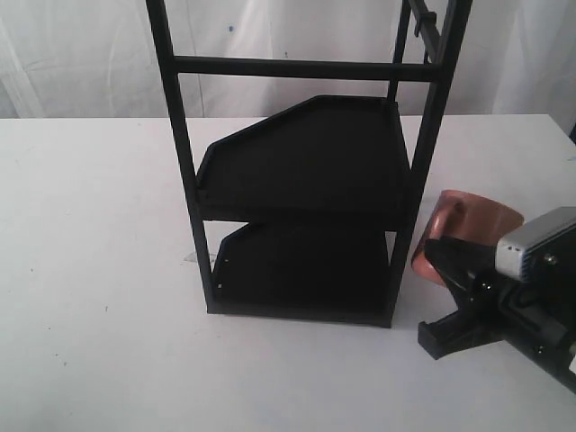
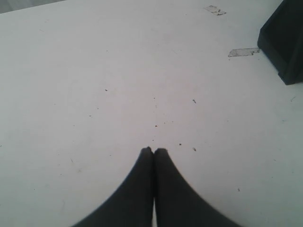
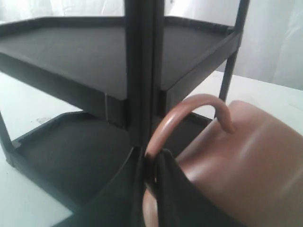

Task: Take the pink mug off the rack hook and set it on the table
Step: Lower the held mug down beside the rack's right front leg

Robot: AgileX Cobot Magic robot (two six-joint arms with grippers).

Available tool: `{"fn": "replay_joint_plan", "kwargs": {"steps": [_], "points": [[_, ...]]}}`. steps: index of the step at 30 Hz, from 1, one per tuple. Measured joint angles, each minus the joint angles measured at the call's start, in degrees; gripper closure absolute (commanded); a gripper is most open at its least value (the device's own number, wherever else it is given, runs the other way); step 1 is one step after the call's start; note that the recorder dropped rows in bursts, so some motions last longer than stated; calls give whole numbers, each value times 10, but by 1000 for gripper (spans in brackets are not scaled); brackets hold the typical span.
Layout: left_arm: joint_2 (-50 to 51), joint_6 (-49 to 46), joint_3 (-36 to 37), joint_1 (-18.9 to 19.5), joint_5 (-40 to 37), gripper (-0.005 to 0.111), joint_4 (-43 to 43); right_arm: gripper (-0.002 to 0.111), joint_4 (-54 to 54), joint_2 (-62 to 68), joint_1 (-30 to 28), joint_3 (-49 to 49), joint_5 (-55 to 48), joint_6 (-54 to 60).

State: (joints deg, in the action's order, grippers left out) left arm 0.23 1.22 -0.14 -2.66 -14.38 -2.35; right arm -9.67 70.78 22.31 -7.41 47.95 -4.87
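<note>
The pink mug [image 1: 470, 222] hangs tilted, low over the white table [image 1: 99, 270], just right of the black rack's front right leg [image 1: 407, 270]. My right gripper [image 1: 447, 258] is shut on its loop handle [image 3: 189, 108], with the mug body [image 3: 251, 165] beside the fingers [image 3: 177, 189]. I cannot tell whether the mug touches the table. The rack hook [image 1: 420, 20] on the top bar is bare. My left gripper [image 2: 153, 150] is shut on nothing, over bare table [image 2: 94, 94]. It does not show in the exterior view.
The tall black rack [image 1: 306, 162] with two angular tray shelves [image 3: 71, 52] stands mid-table, right beside the mug. A corner of its base [image 2: 284, 42] and two tape scraps [image 2: 243, 52] show in the left wrist view. White curtains hang behind.
</note>
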Motion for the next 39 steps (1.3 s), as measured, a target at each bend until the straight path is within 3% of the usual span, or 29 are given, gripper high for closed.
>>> {"fn": "replay_joint_plan", "kwargs": {"steps": [17, 39], "points": [[0, 0, 0, 0, 0, 106, 0, 108, 62, 167, 0, -1, 81, 142], [0, 0, 0, 0, 0, 106, 0, 108, 15, 208, 0, -13, 93, 129]]}}
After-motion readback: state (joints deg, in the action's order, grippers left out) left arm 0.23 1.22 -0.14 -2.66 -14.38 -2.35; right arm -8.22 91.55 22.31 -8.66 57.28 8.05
